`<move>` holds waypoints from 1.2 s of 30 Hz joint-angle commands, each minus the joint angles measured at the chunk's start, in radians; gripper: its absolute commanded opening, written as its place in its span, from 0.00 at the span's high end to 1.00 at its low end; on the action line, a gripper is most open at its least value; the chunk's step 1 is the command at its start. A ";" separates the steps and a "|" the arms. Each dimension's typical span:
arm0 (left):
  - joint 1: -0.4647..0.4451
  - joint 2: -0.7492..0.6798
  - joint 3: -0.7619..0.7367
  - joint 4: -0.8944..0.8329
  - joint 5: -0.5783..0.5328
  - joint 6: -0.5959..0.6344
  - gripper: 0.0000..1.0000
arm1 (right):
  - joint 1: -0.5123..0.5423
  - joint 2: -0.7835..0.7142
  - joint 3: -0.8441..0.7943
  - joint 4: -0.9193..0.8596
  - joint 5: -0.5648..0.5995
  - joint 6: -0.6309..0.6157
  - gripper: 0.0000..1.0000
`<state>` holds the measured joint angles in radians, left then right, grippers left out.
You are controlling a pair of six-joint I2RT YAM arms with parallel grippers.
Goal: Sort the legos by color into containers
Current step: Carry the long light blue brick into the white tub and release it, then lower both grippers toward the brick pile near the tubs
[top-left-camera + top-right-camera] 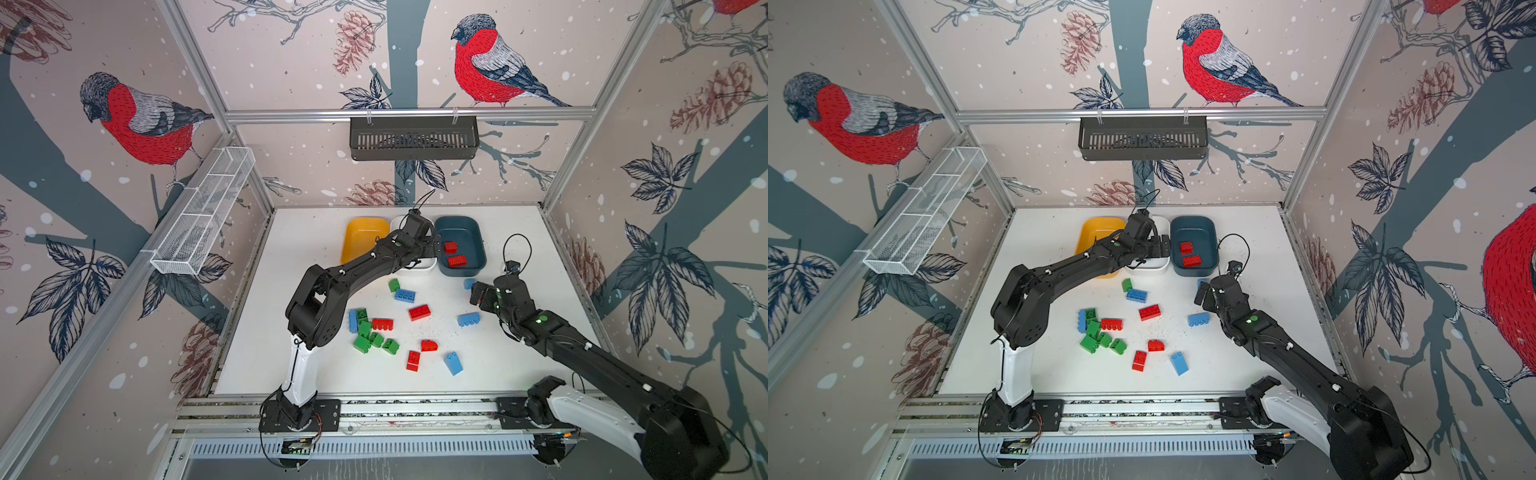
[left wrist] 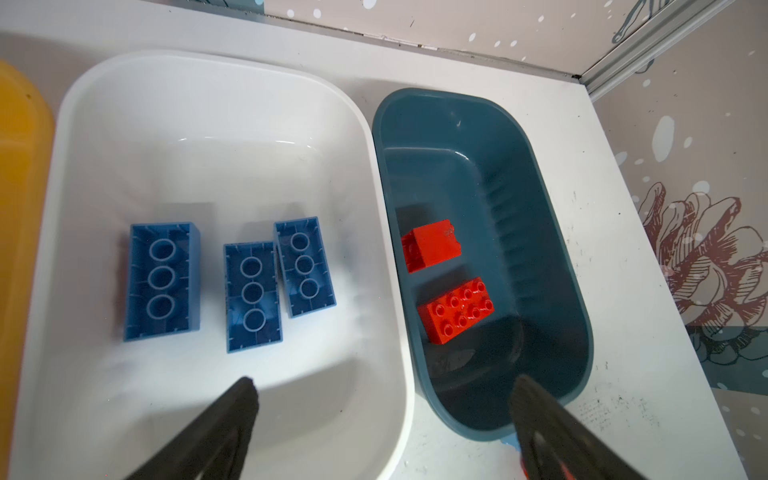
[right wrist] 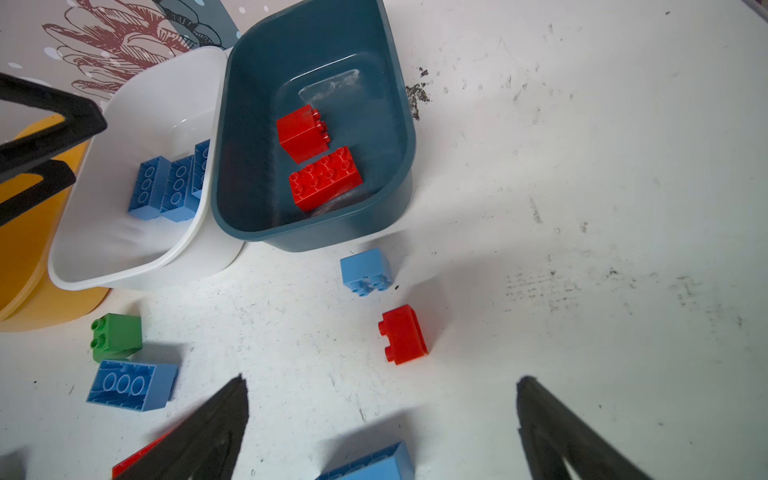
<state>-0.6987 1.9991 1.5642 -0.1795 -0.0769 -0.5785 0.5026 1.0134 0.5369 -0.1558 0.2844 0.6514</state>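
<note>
Well, we're over a white worktop [image 1: 519, 365], scuffed and speckled, boxed in by bullfinch wallpaper [image 1: 486, 62] on an aluminium frame [image 1: 407, 114]. A black slotted basket [image 1: 413, 139] hangs well behind the white tub [image 2: 208, 124], and a wire-mesh basket [image 1: 203, 212] hangs off to its left.

The teal tub [image 2: 478, 124] sits rim to rim on the white tub's right, the yellow tub [image 1: 361, 232] just beside its left. In the white tub we see three blue bricks [image 2: 161, 276], hollow side up, long axes along the tub's length.

In the teal tub an eight-stud red brick [image 2: 456, 309] lies studs up, slanting across. A smaller red brick [image 2: 432, 245] is tipped on its side.

The loose bricks [image 1: 419, 312] scatter in front of the white tub. The left jaws spread wide and empty above its right rim. The right jaws gape empty over the worktop, in front and to the right of it.
</note>
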 commanded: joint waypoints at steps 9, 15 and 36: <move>-0.111 -0.129 -0.190 -0.087 -0.161 -0.012 0.03 | -0.002 -0.006 0.004 0.010 0.038 0.066 0.01; -0.122 -0.186 -0.310 -0.040 0.020 0.145 0.03 | -0.009 -0.073 -0.033 0.010 0.098 0.107 0.01; 0.086 -0.588 -0.736 0.093 -0.048 -0.160 0.03 | 0.313 0.201 0.030 0.215 -0.180 -0.074 0.01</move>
<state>-0.6292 1.4509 0.8574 -0.1543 -0.0505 -0.6270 0.7685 1.1637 0.5312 0.0570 0.0807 0.5732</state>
